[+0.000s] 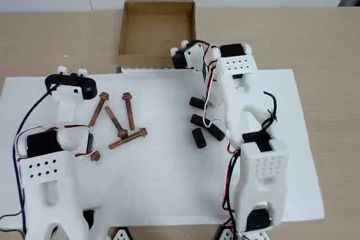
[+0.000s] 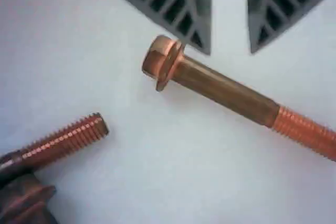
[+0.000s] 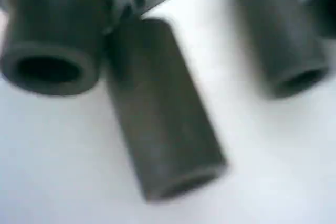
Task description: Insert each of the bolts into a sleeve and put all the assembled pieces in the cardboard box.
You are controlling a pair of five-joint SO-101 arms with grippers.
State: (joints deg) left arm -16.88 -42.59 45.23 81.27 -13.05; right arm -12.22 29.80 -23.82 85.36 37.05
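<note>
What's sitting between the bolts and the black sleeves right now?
Nothing. In the high view, the stretch of white sheet between the bolts and the sleeves is bare.

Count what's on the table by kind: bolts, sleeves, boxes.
Copper-coloured metal bolts: 5
Black cylindrical sleeves: 4 in view
Brown cardboard box: 1
Total: 10
</note>
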